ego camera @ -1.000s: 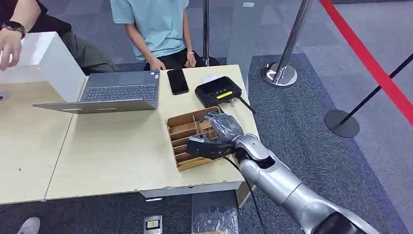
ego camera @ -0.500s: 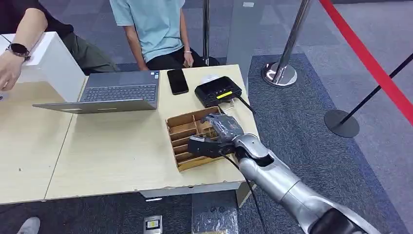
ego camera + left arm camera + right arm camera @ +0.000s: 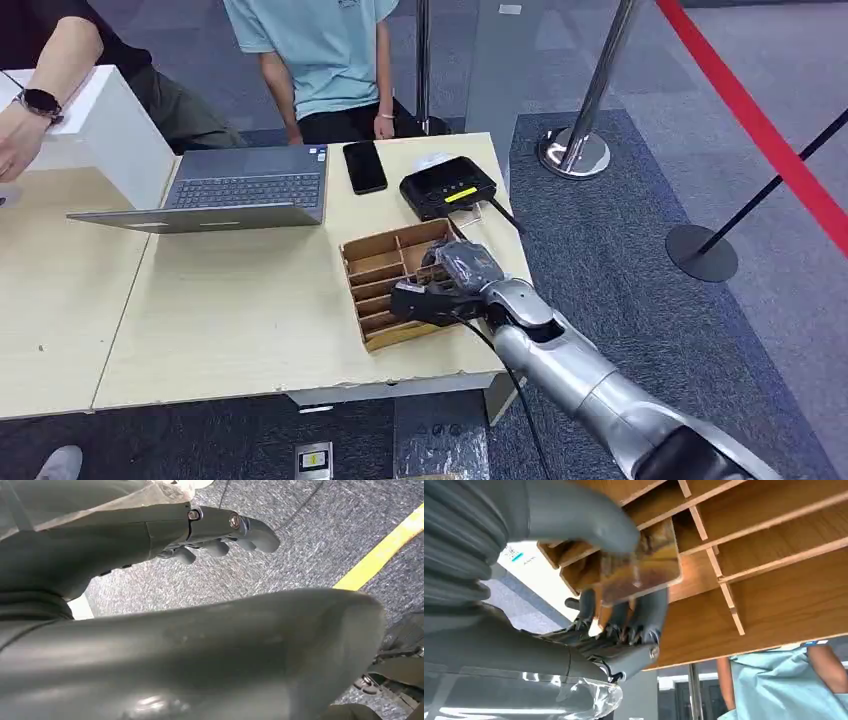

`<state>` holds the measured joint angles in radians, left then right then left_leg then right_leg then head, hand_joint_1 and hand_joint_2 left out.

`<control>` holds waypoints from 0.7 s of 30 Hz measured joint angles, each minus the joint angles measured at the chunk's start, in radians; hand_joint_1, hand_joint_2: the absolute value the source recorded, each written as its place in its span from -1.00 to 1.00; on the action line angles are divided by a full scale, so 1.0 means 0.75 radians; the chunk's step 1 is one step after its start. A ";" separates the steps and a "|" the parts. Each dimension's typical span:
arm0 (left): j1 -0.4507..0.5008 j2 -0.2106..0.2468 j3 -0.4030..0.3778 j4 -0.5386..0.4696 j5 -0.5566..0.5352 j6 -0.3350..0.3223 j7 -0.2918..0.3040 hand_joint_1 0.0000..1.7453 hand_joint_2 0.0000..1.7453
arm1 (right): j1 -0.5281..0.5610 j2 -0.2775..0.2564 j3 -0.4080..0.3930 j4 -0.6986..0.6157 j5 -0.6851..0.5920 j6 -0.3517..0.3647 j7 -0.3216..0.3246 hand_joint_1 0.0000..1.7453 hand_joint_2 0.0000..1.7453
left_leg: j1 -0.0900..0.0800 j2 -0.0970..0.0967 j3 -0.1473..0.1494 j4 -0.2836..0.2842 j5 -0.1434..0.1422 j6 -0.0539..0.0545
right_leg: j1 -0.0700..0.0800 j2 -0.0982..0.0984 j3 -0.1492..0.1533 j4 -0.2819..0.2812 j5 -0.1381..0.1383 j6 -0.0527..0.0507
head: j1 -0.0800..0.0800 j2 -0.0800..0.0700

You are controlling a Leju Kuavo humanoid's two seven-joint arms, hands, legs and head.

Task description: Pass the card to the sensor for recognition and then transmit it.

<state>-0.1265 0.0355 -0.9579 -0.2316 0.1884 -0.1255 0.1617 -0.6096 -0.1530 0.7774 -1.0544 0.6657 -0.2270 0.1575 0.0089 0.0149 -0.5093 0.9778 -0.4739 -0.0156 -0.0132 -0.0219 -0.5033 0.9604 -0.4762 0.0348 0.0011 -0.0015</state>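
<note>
My right hand (image 3: 462,272) hovers over the near right part of a wooden divided tray (image 3: 380,262) on the table. In the right wrist view its thumb and fingers pinch a shiny golden-brown card (image 3: 646,567) just above the tray's compartments (image 3: 774,540). The sensor, a black box with a yellow strip (image 3: 449,187), sits on the table just beyond the tray, apart from the hand. My left hand (image 3: 220,527) hangs over grey carpet with its fingers loosely apart and nothing in them.
An open laptop (image 3: 240,190) and a black phone (image 3: 365,166) lie left of the sensor. Two people sit behind the table, one with an arm (image 3: 30,90) over a white box (image 3: 95,120). Stanchion bases (image 3: 574,152) and a red belt (image 3: 760,110) stand to the right.
My right hand has drifted slightly right and nearer over the tray, still pinching the card. The person at the far left still has an arm over the white box.
</note>
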 joint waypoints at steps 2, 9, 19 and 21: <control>0.000 0.000 0.000 0.000 0.000 0.000 0.004 -1.00 -1.00 | 0.000 0.000 0.001 0.005 -0.002 -0.006 -0.001 1.00 1.00 | 0.000 0.000 0.000 0.000 0.000 0.000 | 0.000 0.000 0.000 0.000 0.000 0.000 | 0.000 0.000; 0.000 0.000 0.000 0.000 -0.001 0.000 -0.001 -1.00 -1.00 | 0.000 0.001 0.002 0.012 -0.002 -0.019 -0.005 1.00 1.00 | 0.000 0.000 0.000 0.000 0.000 0.000 | 0.000 0.000 0.000 0.000 0.000 0.000 | 0.000 0.000; 0.000 0.000 -0.001 0.000 -0.008 0.000 -0.002 -1.00 -1.00 | -0.014 0.005 0.002 0.011 0.003 -0.025 -0.013 1.00 1.00 | 0.000 0.000 0.000 0.000 0.000 0.000 | 0.000 0.000 0.001 0.000 0.000 0.000 | -0.001 0.000; 0.000 0.000 -0.001 0.000 -0.010 0.000 -0.005 -1.00 -1.00 | -0.026 0.006 0.002 0.008 0.009 -0.015 -0.008 1.00 1.00 | 0.000 0.000 0.000 0.000 0.000 0.000 | 0.000 0.000 0.000 0.000 0.000 0.000 | 0.000 0.000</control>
<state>-0.1264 0.0355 -0.9583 -0.2316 0.1808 -0.1255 0.1583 -0.6293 -0.1484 0.7786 -1.0487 0.6722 -0.2381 0.1514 0.0088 0.0149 -0.5091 0.9778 -0.4738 -0.0155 -0.0132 -0.0219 -0.5030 0.9606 -0.4761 0.0348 0.0011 -0.0015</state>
